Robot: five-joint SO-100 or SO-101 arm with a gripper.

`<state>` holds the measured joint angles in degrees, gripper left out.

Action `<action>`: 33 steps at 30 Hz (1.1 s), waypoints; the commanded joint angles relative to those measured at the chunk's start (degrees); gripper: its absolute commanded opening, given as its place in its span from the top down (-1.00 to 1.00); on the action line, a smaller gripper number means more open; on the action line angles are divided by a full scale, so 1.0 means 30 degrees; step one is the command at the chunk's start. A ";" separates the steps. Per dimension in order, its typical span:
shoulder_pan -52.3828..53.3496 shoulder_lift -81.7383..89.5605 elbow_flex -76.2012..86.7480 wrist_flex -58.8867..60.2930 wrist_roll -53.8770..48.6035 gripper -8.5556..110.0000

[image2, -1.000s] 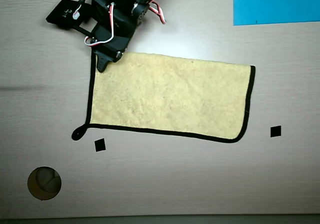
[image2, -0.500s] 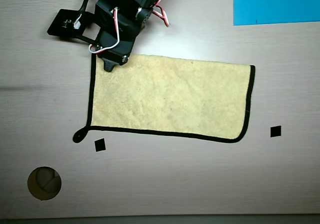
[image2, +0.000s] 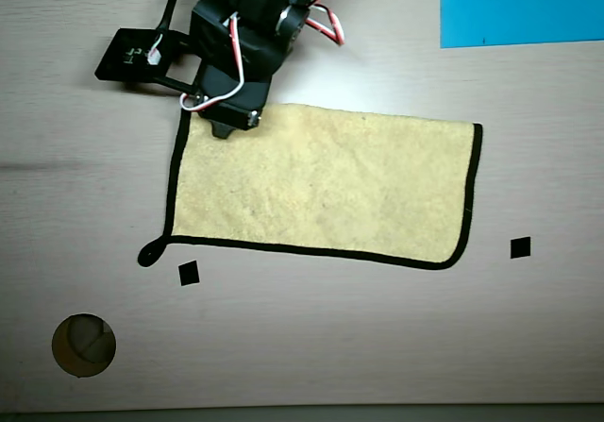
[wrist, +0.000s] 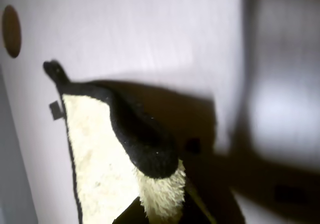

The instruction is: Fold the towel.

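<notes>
A yellow towel (image2: 321, 181) with a black border lies spread flat on the wooden table, its long side running left to right in the overhead view. My gripper (image2: 226, 125) sits over the towel's upper left corner. In the wrist view the gripper (wrist: 160, 211) is shut on that corner, and the towel (wrist: 95, 159) bunches up toward the camera with its black edge (wrist: 142, 139) lifted. The towel's small black hanging loop (image2: 149, 252) lies at the lower left corner and also shows in the wrist view (wrist: 54, 69).
Small black square markers lie on the table below the towel's left end (image2: 189, 273) and off its right end (image2: 520, 247). A round hole (image2: 83, 345) is in the table at lower left. A blue sheet (image2: 519, 7) lies at the upper right.
</notes>
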<state>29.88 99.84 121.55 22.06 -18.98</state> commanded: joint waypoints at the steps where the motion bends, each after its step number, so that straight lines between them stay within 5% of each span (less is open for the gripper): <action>1: -0.0791 0.1729 -0.0674 0.0117 -0.1436 0.85; 11: -0.2520 0.3369 -0.1318 0.1289 -0.4893 0.85; 33: -0.9785 0.4893 -0.5947 0.6533 -0.5742 0.85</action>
<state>2.99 112.68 109.16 40.96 -34.80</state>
